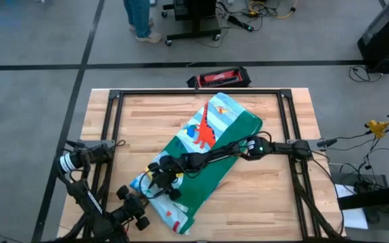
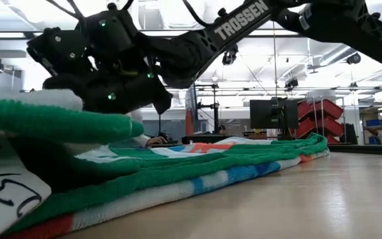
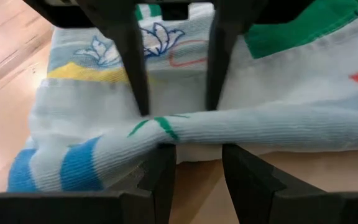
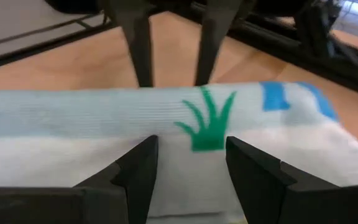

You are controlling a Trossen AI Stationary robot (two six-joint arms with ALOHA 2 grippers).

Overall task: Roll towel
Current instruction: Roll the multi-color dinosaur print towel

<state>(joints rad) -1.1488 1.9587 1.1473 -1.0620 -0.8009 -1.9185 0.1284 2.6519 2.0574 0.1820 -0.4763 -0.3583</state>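
Observation:
The towel (image 1: 211, 145) lies slantwise on the wooden table, from the far right to the near left. It has pale printed edges and a broad green band across its body. Its near-left end is spread out with its edge raised a little, which shows as a raised green fold (image 2: 45, 123) in the low view. My left gripper (image 3: 197, 155) is open at the raised edge's near-left side. My right gripper (image 4: 191, 146) reaches across the towel and is open at the raised edge's other side, facing the left one. The raised edge runs crosswise between the two pairs of fingertips. My left gripper's open fingertips (image 3: 163, 155) meet the raised edge (image 3: 166, 138) from the near left, slanting down, and lie across it. Nothing is pinched, and bare wood shows in the gap. My right gripper's open fingers (image 4: 145, 158) lie on the flat towel layer with their tips against the raised edge (image 4: 191, 134). They come nearly level from the table's right and lie across the raised edge. No cloth is pinched between them.
A red and black case (image 1: 220, 77) lies past the table's far edge. Dark frame rails (image 1: 286, 115) run along the table's sides. Bare wood (image 1: 262, 196) shows right of the towel and at the far left. A person's legs (image 1: 139, 20) stand on the floor beyond.

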